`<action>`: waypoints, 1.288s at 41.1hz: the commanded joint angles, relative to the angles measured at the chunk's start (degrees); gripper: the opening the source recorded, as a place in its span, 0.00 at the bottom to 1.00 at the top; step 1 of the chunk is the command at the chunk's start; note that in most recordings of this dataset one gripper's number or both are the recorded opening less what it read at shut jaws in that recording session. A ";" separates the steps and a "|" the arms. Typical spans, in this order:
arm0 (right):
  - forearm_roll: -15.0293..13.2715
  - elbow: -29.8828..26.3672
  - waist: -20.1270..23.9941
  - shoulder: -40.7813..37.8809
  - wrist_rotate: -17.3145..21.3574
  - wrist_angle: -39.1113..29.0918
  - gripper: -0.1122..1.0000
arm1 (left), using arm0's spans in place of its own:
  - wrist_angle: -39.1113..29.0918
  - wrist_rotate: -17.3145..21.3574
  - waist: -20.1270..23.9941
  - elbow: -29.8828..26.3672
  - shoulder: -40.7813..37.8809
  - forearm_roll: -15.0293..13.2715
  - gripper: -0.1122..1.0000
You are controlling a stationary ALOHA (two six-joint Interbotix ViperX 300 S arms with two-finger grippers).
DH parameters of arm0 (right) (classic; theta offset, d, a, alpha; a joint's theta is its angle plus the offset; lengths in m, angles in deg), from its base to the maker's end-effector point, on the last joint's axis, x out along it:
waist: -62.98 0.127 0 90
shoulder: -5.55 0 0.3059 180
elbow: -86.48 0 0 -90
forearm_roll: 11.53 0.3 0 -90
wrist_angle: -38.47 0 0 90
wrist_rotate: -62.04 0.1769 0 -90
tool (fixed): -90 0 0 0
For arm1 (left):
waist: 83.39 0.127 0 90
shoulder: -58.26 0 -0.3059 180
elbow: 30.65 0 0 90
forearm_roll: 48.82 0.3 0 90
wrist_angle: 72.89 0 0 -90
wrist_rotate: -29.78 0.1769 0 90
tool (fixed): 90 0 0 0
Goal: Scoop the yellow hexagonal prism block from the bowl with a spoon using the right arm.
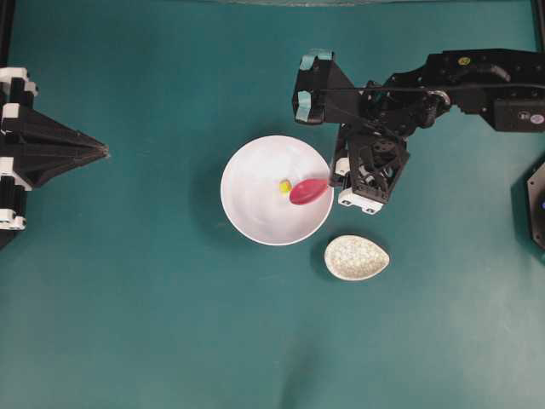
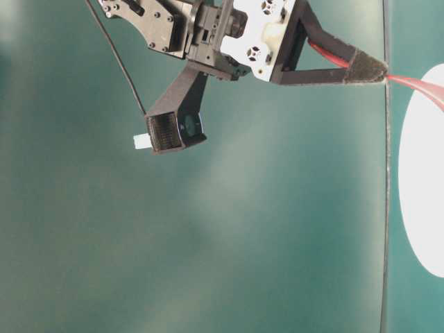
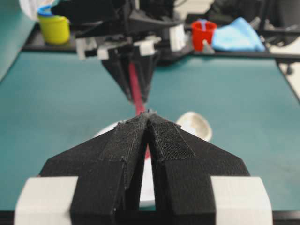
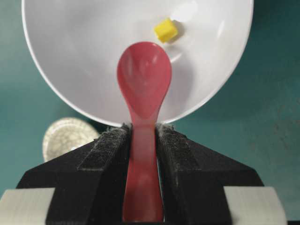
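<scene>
Overhead view: a teal table is filling the scene. At its 9 o'clock edge the left arm is resting, its left gripper pressed together to a point and holding nothing. Entering from 2 o'clock, the right arm is reaching toward the centre, and its right gripper is clamping the handle of the spoon. Near the centre is sitting the bowl, large, round and white. The spoon's red-pink oval head is hanging over the bowl's inside at 3 o'clock of the bowl. A speckled beige spoon rest is lying on the table just outside the bowl at 4 o'clock. The yellow hexagonal prism block is lying inside the bowl, just beyond the spoon's tip and apart from it.
</scene>
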 commanded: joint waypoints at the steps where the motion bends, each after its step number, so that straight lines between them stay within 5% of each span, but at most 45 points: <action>1: 0.00 -1.41 0.18 0.88 0.18 0.09 0.32 | 0.18 0.09 0.09 -1.76 -0.35 0.09 0.13; 32: -0.26 -3.69 0.18 -2.99 0.18 -1.32 0.32 | 0.09 -0.09 0.09 -1.76 -0.35 0.09 0.13; 53: -3.08 -3.87 0.18 -4.39 0.09 1.32 0.32 | -0.09 -0.18 0.09 -1.76 -0.35 0.09 0.13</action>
